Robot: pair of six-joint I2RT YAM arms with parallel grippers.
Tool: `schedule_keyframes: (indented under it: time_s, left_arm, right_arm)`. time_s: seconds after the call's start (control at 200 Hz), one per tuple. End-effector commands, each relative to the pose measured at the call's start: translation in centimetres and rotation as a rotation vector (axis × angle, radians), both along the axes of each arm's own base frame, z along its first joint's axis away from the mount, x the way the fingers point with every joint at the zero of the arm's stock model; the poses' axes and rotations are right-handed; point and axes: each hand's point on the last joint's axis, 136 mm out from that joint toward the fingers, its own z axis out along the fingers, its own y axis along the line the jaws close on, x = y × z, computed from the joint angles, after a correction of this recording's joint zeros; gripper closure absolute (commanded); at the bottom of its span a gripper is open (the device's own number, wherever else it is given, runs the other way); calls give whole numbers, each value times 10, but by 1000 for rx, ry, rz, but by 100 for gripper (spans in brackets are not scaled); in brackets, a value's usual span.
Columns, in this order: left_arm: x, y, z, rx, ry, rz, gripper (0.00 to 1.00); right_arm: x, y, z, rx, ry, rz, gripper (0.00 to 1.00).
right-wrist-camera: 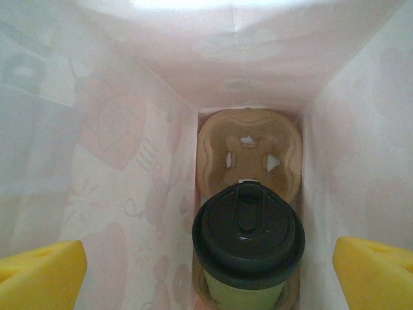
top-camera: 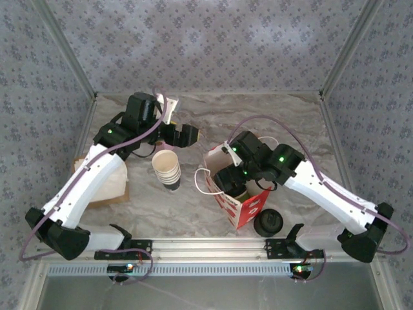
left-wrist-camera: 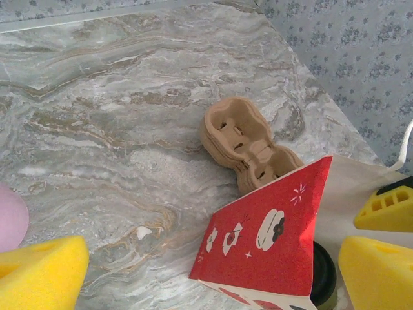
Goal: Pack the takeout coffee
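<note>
Hidden: base of coffee cup (right-wrist-camera: 248, 242) cut off, deep inside bag (right-wrist-camera: 129, 161).
Right hand (right-wrist-camera: 206, 274): spread wide, cup centred ahead, untouched.
Left hand (left-wrist-camera: 210, 268): spread wide, just beside bag.

text: none legible | red paper bag (left-wrist-camera: 268, 236): white printed signs on its red panel, namely a lantern-like shape, a house-like shape, a rounded flower-like mark and small sparkles; no letters or digits | top view, same bag (top-camera: 248, 208), near red side: white marks too small to read | right wrist view, bag's inner walls: faint prints showing through, unreadable
</note>
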Motion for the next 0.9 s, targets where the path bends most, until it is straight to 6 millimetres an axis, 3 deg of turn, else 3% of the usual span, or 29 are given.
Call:
schedule_keyframes:
  time_s: [0.0, 0.495, 0.894]
  left_arm:
    - [-3, 8, 39, -53, -93, 26, 1]
    - [-13, 28, 67, -95, -193, 95, 1]
    - [-28, 41, 64, -98, -196, 115, 1]
  right_arm:
    - [-2, 3, 26, 89, -35, -2, 0]
    - [-9, -2, 75, 266, -139, 10, 0]
    - [-17, -16, 110, 375, -209, -10, 0]
